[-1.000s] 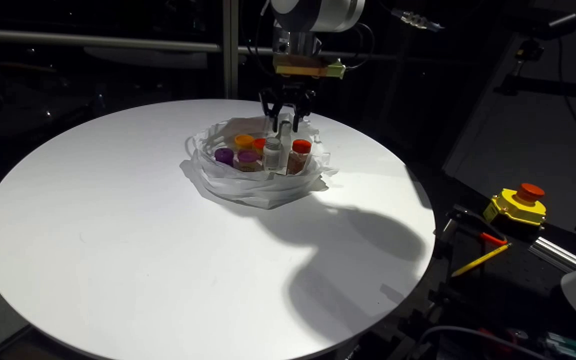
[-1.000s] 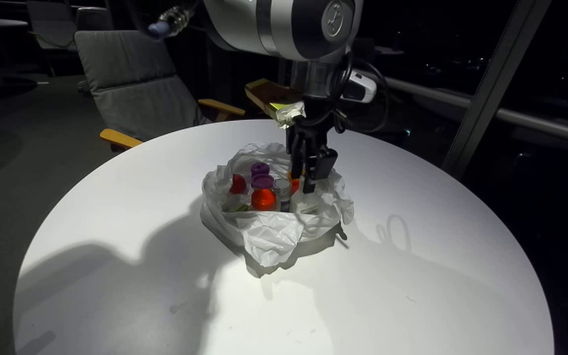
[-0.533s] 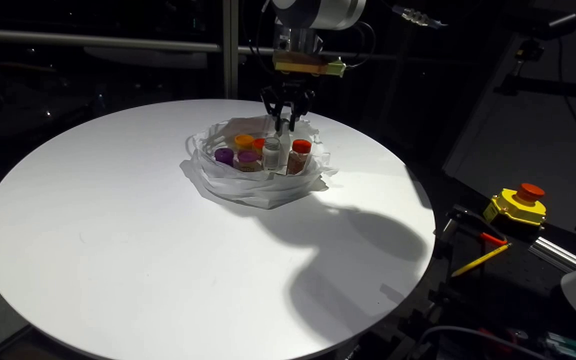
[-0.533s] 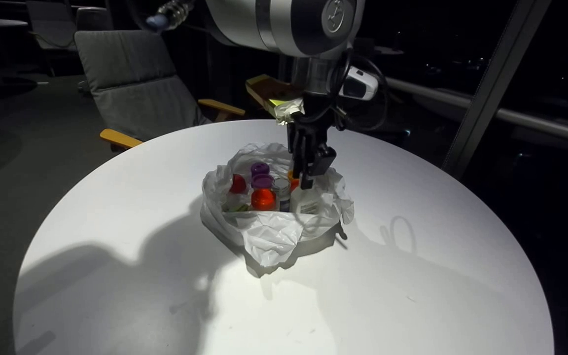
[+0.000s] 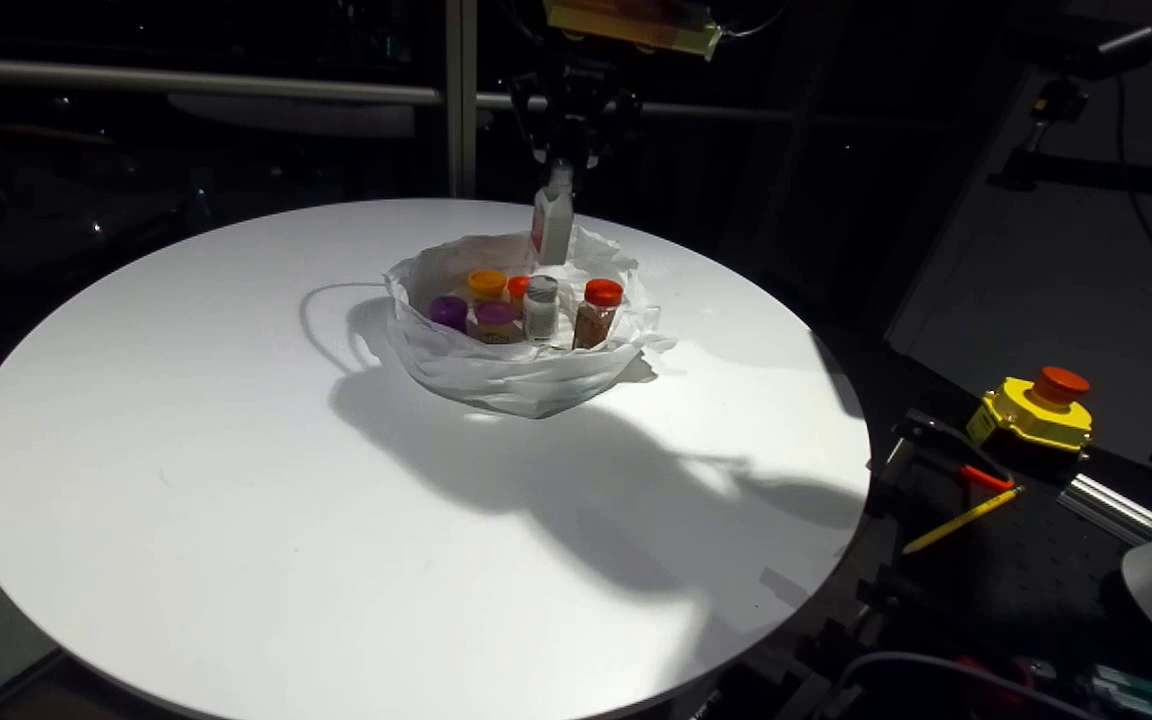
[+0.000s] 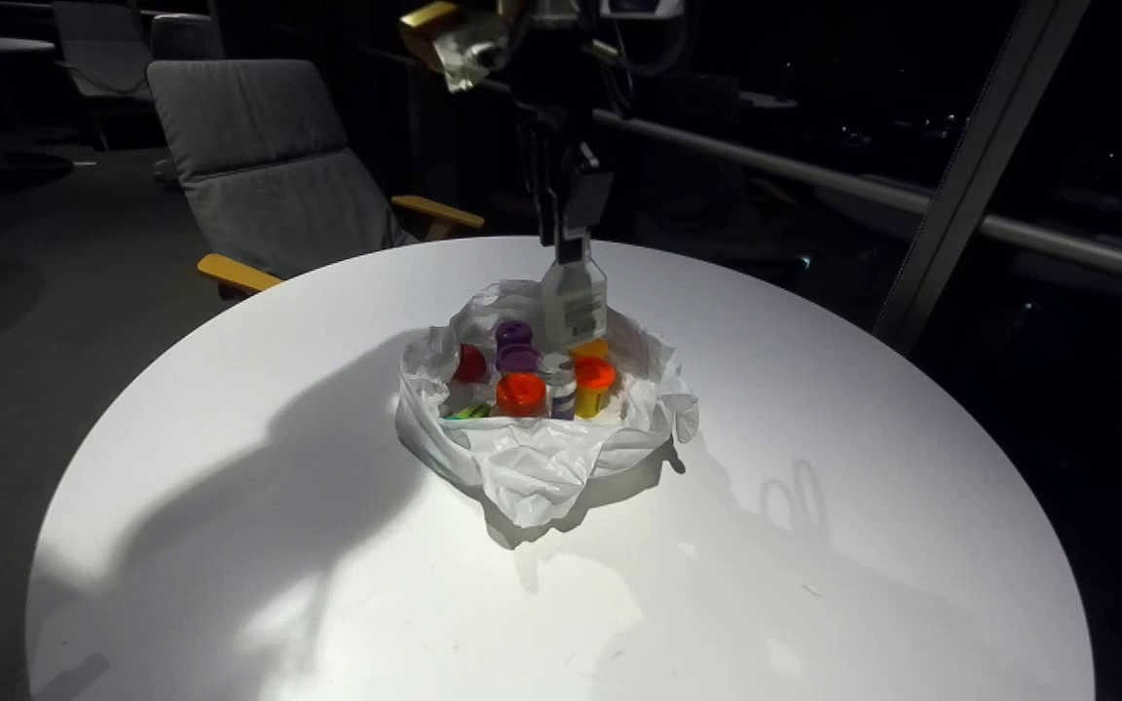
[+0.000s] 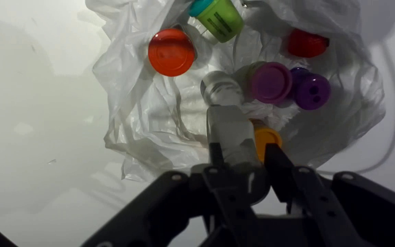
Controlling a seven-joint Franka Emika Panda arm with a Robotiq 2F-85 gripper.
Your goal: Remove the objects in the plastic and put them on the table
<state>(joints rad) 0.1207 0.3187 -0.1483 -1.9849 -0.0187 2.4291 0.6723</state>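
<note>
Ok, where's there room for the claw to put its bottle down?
On the white table, both exterior views show bare patches: between the plastic bag and the table's near edge, and left and right of the bag. Inside the bag, jars crowd together.

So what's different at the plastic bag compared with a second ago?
The gripper has closed on the pale bottle near its top and lifted it upward from its place in the plastic bag. The bag, the dark purple container and the red-capped brown jar look unmoved.
</note>
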